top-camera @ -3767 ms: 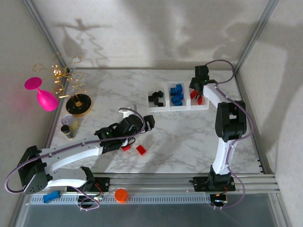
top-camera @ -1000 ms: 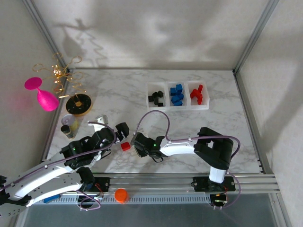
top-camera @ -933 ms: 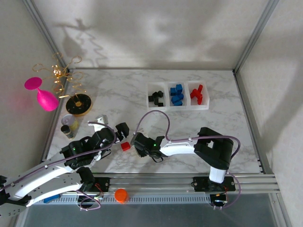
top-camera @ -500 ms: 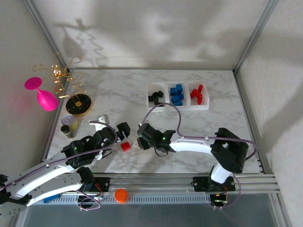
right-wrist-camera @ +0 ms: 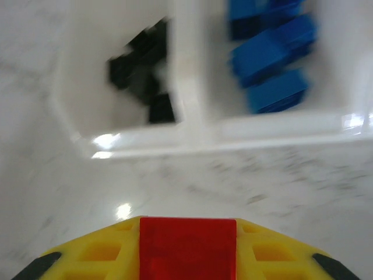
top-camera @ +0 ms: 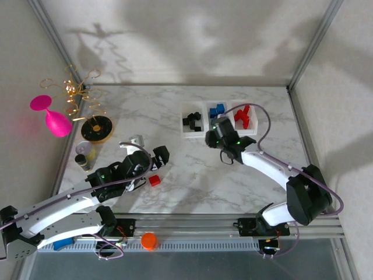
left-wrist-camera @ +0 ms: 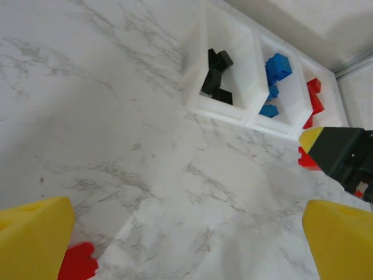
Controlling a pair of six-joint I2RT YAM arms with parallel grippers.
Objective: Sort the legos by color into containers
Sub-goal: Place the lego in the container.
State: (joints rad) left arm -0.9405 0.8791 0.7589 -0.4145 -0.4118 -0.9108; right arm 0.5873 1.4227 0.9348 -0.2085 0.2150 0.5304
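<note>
My right gripper (top-camera: 219, 134) is shut on a red lego (right-wrist-camera: 187, 248) and hovers just in front of the containers (top-camera: 192, 135), near the wall between the black and blue bins (right-wrist-camera: 189, 70). Black legos (right-wrist-camera: 143, 64) lie in the left bin, blue legos (right-wrist-camera: 271, 58) in the middle one, and red legos (top-camera: 243, 115) in the right one. Another red lego (top-camera: 154, 180) lies on the marble. My left gripper (top-camera: 159, 158) stands open just beyond it, yellow fingertips (left-wrist-camera: 35, 242) wide apart, with that lego (left-wrist-camera: 77, 262) by its left finger.
A pink goblet (top-camera: 51, 116), a gold wire stand (top-camera: 81, 93) and a round black-and-gold disc (top-camera: 96, 128) crowd the left edge with a small cup (top-camera: 85, 153). An orange cap (top-camera: 149, 240) and a blue clip (top-camera: 62, 242) lie on the front rail.
My right gripper has carried the red lego from the table's near middle up and right to the bins. The left gripper has shifted slightly forward and to the right, still open.
</note>
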